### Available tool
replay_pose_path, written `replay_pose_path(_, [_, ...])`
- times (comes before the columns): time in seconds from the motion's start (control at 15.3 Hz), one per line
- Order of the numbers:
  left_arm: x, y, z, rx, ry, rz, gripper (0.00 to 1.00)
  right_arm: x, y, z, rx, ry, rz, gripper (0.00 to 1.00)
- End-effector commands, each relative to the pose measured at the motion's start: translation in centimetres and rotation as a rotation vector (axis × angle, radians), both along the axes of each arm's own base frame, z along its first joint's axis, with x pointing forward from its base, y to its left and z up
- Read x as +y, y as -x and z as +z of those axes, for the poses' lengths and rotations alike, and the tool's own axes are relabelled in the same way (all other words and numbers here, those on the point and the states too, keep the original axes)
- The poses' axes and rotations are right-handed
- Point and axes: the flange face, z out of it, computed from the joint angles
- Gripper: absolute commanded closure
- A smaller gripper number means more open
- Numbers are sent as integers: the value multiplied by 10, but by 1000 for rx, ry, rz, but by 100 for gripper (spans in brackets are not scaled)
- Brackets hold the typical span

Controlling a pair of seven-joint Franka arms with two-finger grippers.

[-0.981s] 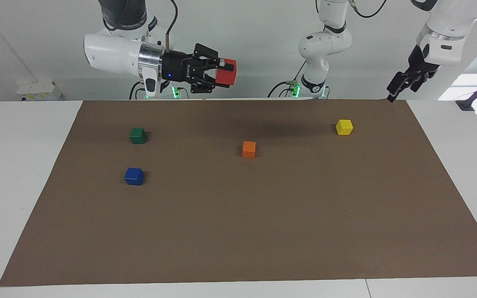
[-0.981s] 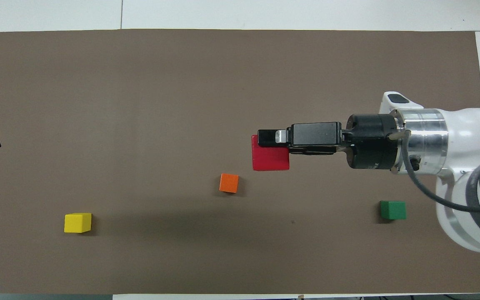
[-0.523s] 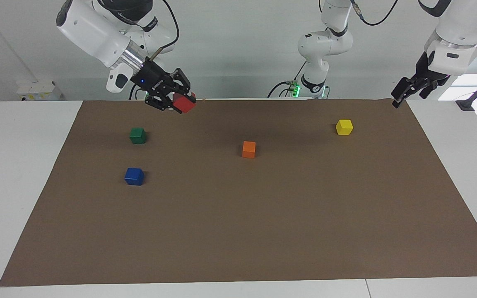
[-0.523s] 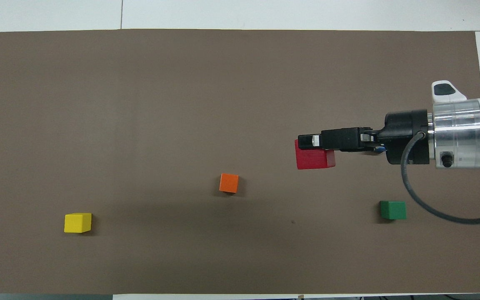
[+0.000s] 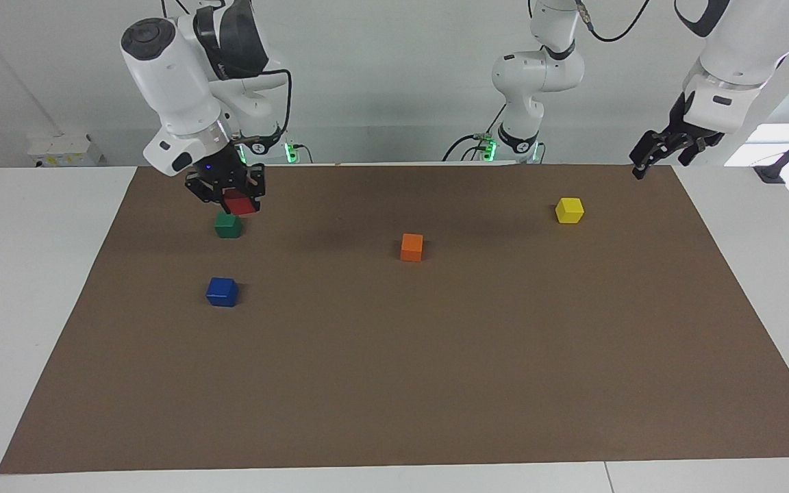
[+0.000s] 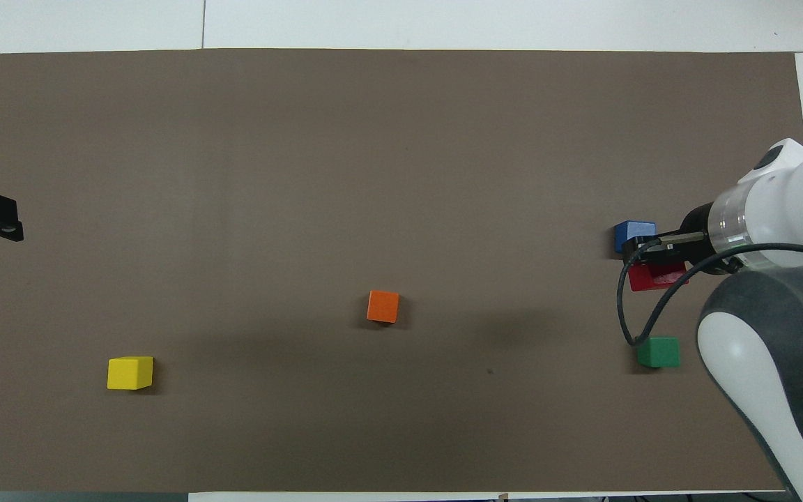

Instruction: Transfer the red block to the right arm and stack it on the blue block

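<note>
The right hand [image 5: 229, 193] grips the red block [image 5: 238, 203] in the air, between the green block [image 5: 228, 224] and the blue block [image 5: 222, 292] on the tabletop [image 5: 435, 356]. Lowered here, it would stack on green, or land off-centre and topple. The left hand [image 5: 665, 147] waits open at the tabletop's edge.

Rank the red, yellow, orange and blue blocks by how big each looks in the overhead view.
1. Red block, raised in the right gripper, so nearness inflates it.
2. Yellow block.
3. Orange block.
Blue block is partly covered: unranked.
</note>
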Motion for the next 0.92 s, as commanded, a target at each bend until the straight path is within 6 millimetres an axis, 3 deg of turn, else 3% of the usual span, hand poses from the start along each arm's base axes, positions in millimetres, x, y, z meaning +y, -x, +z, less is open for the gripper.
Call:
replay_pose_path(0.0, [8, 16, -7, -54, 29, -149, 0, -30, -24, -51, 20, 47, -77, 100])
replay_pose_path(0.13, [0, 14, -7, -59, 44, -160, 0, -36, -30, -79, 0, 92, -75, 100])
replay_pose_path(0.39, [4, 16, -7, -60, 83, -111, 0, -44, -37, -112, -14, 146, -125, 100])
replay_pose_path(0.72, [0, 21, 0, -52, 83, -100, 0, -56, -46, -141, -56, 160, -145, 100])
replay_pose_path(0.85, [-2, 11, -9, -94, 79, -112, 0, -57, -49, -150, -68, 157, -147, 100])
